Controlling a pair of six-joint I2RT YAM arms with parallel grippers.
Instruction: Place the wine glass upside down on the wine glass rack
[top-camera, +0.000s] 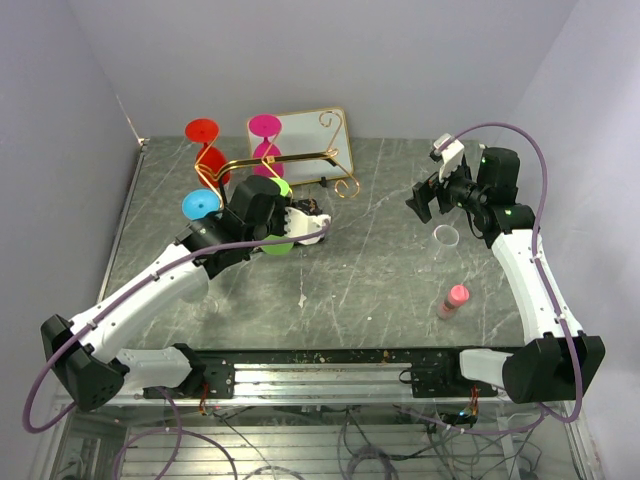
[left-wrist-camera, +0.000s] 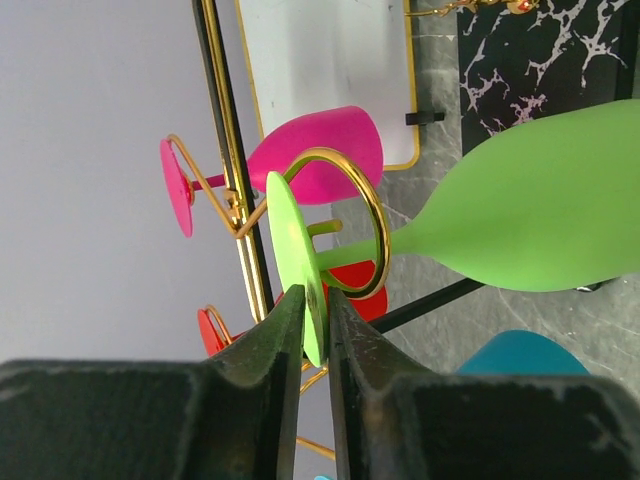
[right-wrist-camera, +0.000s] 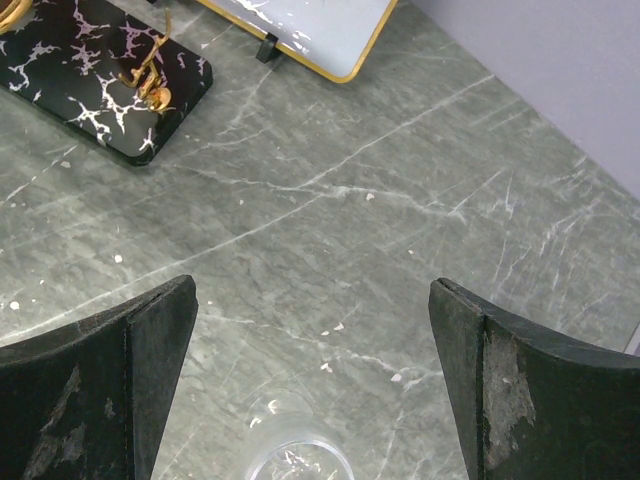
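Observation:
The green wine glass (left-wrist-camera: 540, 205) hangs bowl-down. Its stem passes through a curled gold loop (left-wrist-camera: 372, 215) of the wine glass rack (top-camera: 290, 158), and its bowl (top-camera: 277, 247) is beside the rack's black marbled base (left-wrist-camera: 540, 50). My left gripper (left-wrist-camera: 315, 325) is shut on the rim of the glass's flat green foot (left-wrist-camera: 290, 250), one finger pressed on each face. In the top view the left gripper (top-camera: 279, 194) is at the rack's near end. The right gripper (right-wrist-camera: 312, 330) (top-camera: 428, 203) stands wide open above the table with nothing between its fingers, far right of the rack.
Pink (top-camera: 265, 127), red (top-camera: 202, 130) and blue (top-camera: 200, 204) glasses hang on the rack. A gold-rimmed white tray (top-camera: 310, 135) leans behind it. A clear cup (top-camera: 446, 235) sits under the right gripper (right-wrist-camera: 295, 460). A pink bottle (top-camera: 453, 300) stands near the right arm.

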